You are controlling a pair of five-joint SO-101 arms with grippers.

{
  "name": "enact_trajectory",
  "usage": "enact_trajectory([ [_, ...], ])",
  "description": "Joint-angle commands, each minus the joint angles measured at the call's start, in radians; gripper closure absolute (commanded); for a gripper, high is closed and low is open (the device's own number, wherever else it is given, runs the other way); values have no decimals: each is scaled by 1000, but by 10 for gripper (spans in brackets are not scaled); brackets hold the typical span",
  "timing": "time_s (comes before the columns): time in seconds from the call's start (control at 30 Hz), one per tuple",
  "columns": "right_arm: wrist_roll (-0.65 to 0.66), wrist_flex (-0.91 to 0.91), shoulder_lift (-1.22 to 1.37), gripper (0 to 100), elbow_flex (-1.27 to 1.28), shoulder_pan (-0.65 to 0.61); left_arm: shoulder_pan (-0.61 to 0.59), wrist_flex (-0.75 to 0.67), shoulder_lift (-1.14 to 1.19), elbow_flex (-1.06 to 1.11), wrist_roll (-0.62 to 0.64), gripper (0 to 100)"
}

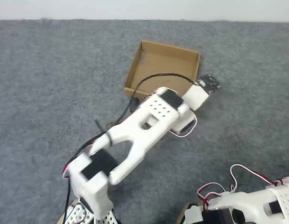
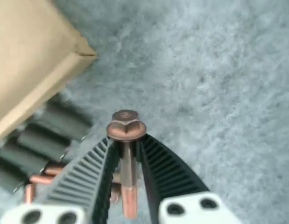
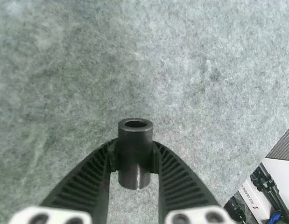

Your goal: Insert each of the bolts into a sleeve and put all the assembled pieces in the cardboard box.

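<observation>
L jaws clamped on a copper bolt [image 2: 127, 161], gripping the shank just under the hex head, tip pointing back toward the wrist. R jaws clamped on a black sleeve [image 3: 135, 149], bore open & facing away from the wrist, held above the grey counter [image 3: 135, 51]. The parts aren't mated yet, so this reads as pre-insertion. Risks, as I judge them: the grip on the bolt is narrow, so it could pivot on contact w/ the sleeve rim. Any axis mismatch btw shank & bore could jam it or knock one part loose. The sleeve looks smooth & may slide in the ribbed jaws if pushed hard. L wrist view picks up spare sleeves [image 2: 46, 135] & spare bolts [image 2: 41, 179] lying just beside a corner of the cardboard box [image 2: 32, 56]. High view instead gives the L arm [image 1: 149, 121] stretched out by the box, w/ the R arm [image 1: 256, 203] well apart from it, low near its base.
</observation>
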Motion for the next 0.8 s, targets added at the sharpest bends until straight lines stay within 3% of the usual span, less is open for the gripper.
enact_trajectory([
  [0.0, 5, -15, -36, 991, -11, 7, -44, -126, -279, 136, 12, 989],
  [0.13, -14, -15, -36, 991, -9, -35, -120, -224, -425, 274, 14, 988],
  [0.3, -166, -16, -45, 991, 2, -163, -224, -255, -591, 404, 14, 988],
  [0.5, -316, -18, -45, 991, 0, -417, -405, -287, -825, 593, 120, 988],
  [0.77, -387, -24, -45, 990, -3, -800, -743, -436, -1148, 918, 224, 988],
])
